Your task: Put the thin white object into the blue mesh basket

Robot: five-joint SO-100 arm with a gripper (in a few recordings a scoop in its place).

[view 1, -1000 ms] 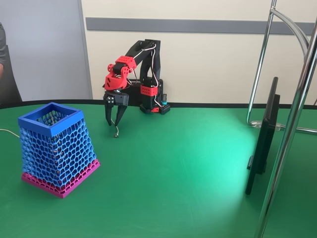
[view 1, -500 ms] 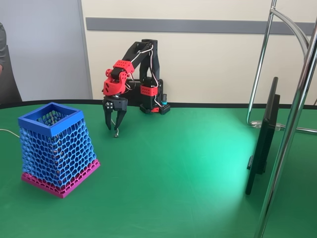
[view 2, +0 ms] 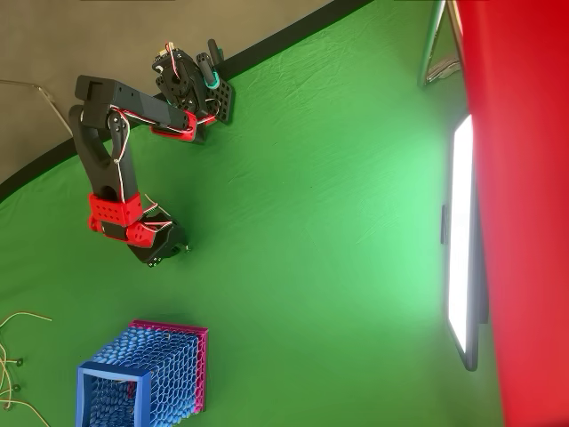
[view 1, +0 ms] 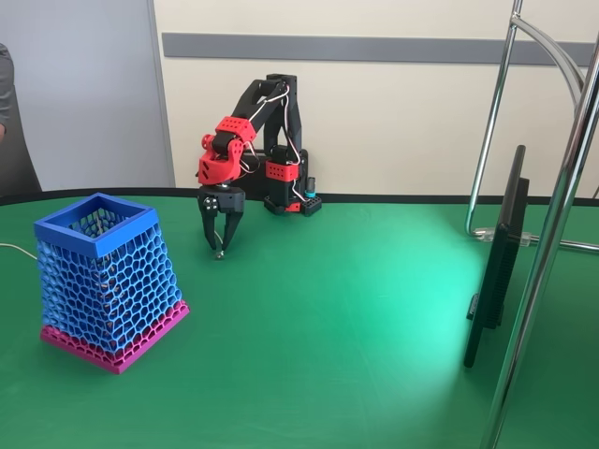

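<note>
The gripper is closing in on the cord at the table; the basket is waiting at eight o'clock.

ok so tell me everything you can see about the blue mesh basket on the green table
The blue mesh basket is a tapered square tub: its walls are open honeycomb mesh that looks like printed plastic, topped by a solid blue square rim and widening down to a magenta-pink band at the base. It stands upright on the green table, at the left in the fixed view, open side up. Nothing touches it but the table; the gripper hangs apart from it, farther back near the arm's base. Whether anything lies inside cannot be told.
</note>
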